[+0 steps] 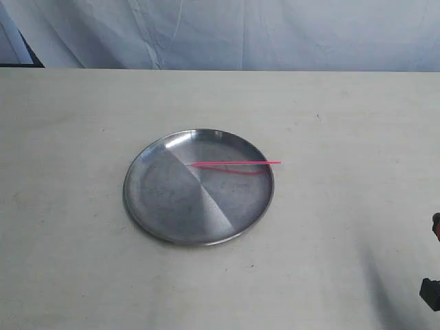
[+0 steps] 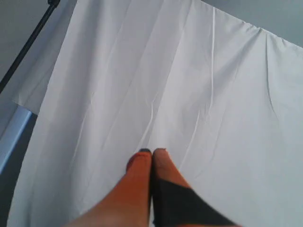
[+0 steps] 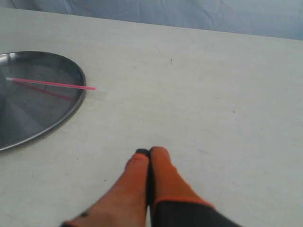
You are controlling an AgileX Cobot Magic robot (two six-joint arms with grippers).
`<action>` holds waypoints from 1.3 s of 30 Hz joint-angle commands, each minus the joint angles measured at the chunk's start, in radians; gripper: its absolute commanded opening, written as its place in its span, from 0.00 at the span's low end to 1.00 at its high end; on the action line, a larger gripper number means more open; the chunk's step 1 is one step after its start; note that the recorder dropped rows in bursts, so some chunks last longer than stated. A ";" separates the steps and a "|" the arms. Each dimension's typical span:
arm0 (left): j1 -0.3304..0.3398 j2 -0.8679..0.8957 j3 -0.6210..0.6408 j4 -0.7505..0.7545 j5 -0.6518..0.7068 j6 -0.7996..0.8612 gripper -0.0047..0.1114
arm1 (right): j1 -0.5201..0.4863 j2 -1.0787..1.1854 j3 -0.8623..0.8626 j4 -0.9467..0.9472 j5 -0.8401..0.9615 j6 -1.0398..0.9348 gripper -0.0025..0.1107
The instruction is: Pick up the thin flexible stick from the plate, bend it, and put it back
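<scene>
The silver plate (image 1: 165, 206) lies at the middle of the pale table. The thin pink stick (image 1: 234, 163) rests straight across its right half, one end poking past the rim. The right wrist view shows the same plate (image 3: 28, 118) and stick (image 3: 49, 83). My right gripper (image 3: 149, 152) is shut with nothing in it, hovering over bare table well away from the plate; only a dark bit of that arm (image 1: 433, 289) shows at the exterior view's right edge. My left gripper (image 2: 151, 152) is shut and empty, pointing at a white cloth backdrop, out of the exterior view.
A white cloth backdrop (image 1: 227, 34) hangs behind the table's far edge. A dark stand pole (image 2: 26, 47) crosses the corner of the left wrist view. The table (image 1: 344, 117) spreads wide around the plate.
</scene>
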 commanded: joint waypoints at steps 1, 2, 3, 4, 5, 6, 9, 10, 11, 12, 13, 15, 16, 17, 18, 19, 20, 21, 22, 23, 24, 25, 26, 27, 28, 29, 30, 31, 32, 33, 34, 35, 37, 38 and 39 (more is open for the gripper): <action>-0.007 0.002 0.002 -0.044 0.047 -0.063 0.04 | -0.004 -0.006 0.002 -0.003 -0.013 0.000 0.02; -0.007 0.002 0.002 -0.055 0.058 -0.072 0.04 | -0.004 -0.006 0.002 -0.003 -0.013 0.000 0.02; -0.007 0.002 0.002 -0.069 0.083 -0.093 0.04 | -0.004 -0.006 0.002 -0.003 -0.013 0.000 0.02; -0.007 0.002 0.002 -0.073 0.119 -0.128 0.04 | -0.004 -0.006 0.002 -0.003 -0.013 0.000 0.02; -0.007 0.002 -0.002 -0.071 0.156 -0.150 0.04 | -0.004 -0.006 0.002 -0.003 -0.013 0.000 0.02; -0.007 0.007 -0.022 -0.066 0.211 -0.174 0.04 | -0.004 -0.006 0.002 -0.003 -0.013 0.000 0.02; -0.016 0.054 -0.111 -0.015 0.382 -0.193 0.04 | -0.004 -0.006 0.002 -0.003 -0.013 0.000 0.02; -0.024 0.084 -0.153 0.008 0.434 -0.181 0.04 | -0.004 -0.006 0.002 -0.003 -0.013 0.000 0.02; -0.036 0.123 -0.198 0.050 0.468 -0.179 0.04 | -0.004 -0.006 0.002 -0.003 -0.013 0.000 0.02; -0.048 0.159 -0.237 0.091 0.498 -0.177 0.04 | -0.004 -0.006 0.002 -0.003 -0.013 0.000 0.02; -0.067 0.212 -0.287 0.141 0.538 -0.163 0.04 | -0.004 -0.006 0.002 -0.003 -0.013 0.000 0.02; -0.106 0.324 -0.388 0.169 0.621 -0.082 0.04 | -0.004 -0.006 0.002 -0.003 -0.013 0.000 0.02; -0.131 0.392 -0.437 0.164 0.661 -0.016 0.04 | -0.004 -0.006 0.002 -0.003 -0.013 0.000 0.02; -0.155 0.463 -0.487 0.149 0.693 0.062 0.04 | -0.004 -0.006 0.002 -0.003 -0.013 0.000 0.02; -0.174 0.536 -0.524 0.123 0.715 0.146 0.04 | -0.004 -0.006 0.002 -0.003 -0.013 0.000 0.02; -0.196 0.611 -0.573 0.094 0.738 0.234 0.04 | -0.004 -0.006 0.002 -0.003 -0.013 0.000 0.02; -0.222 0.688 -0.619 0.061 0.757 0.332 0.04 | -0.004 -0.006 0.002 -0.003 -0.013 0.000 0.02; -0.238 0.749 -0.657 0.034 0.765 0.411 0.04 | -0.004 -0.006 0.002 -0.003 -0.013 0.000 0.02; -0.259 0.840 -0.715 -0.005 0.781 0.515 0.04 | -0.004 -0.006 0.002 -0.003 -0.013 0.000 0.02; -0.273 0.899 -0.755 -0.031 0.792 0.577 0.04 | -0.004 -0.006 0.002 -0.003 -0.013 0.000 0.02; -0.286 0.957 -0.794 -0.057 0.803 0.632 0.04 | -0.004 -0.006 0.002 -0.003 -0.013 0.000 0.02; -0.303 1.040 -0.851 -0.091 0.808 0.713 0.04 | -0.004 -0.006 0.002 -0.003 -0.013 0.000 0.02; -0.313 1.093 -0.887 -0.109 0.810 0.763 0.04 | -0.004 -0.006 0.002 -0.003 -0.013 0.000 0.02; -0.323 1.142 -0.930 -0.129 0.814 0.812 0.04 | -0.004 -0.006 0.002 -0.003 -0.013 0.000 0.02; -0.334 1.212 -0.980 -0.139 0.821 0.878 0.05 | -0.004 -0.006 0.002 -0.003 -0.013 0.000 0.02; -0.342 1.256 -1.013 -0.139 0.829 0.919 0.06 | -0.004 -0.006 0.002 -0.003 -0.013 0.000 0.02; -0.352 1.307 -1.044 -0.139 0.836 0.970 0.09 | -0.004 -0.006 0.002 -0.003 -0.013 0.000 0.02; -0.361 1.354 -1.087 -0.139 0.844 1.019 0.13 | -0.004 -0.006 0.002 -0.003 -0.013 0.000 0.02; -0.365 1.397 -1.115 -0.139 0.853 1.067 0.17 | -0.004 -0.006 0.002 -0.003 -0.013 0.000 0.02; -0.370 1.438 -1.148 -0.142 0.861 1.108 0.23 | -0.004 -0.006 0.002 -0.003 -0.013 0.000 0.02; -0.373 1.476 -1.180 -0.145 0.869 1.147 0.30 | -0.004 -0.006 0.002 -0.003 -0.013 0.000 0.02; -0.373 1.506 -1.203 -0.155 0.878 1.178 0.36 | -0.004 -0.006 0.002 -0.003 -0.013 0.000 0.02; -0.373 1.575 -1.258 -0.168 0.912 1.247 0.48 | -0.004 -0.006 0.002 -0.003 -0.013 0.000 0.02; -0.373 1.602 -1.286 -0.168 0.936 1.257 0.51 | -0.004 -0.006 0.002 -0.003 -0.013 0.000 0.02; -0.373 1.635 -1.315 -0.170 0.974 1.267 0.53 | -0.004 -0.006 0.002 -0.003 -0.013 0.000 0.02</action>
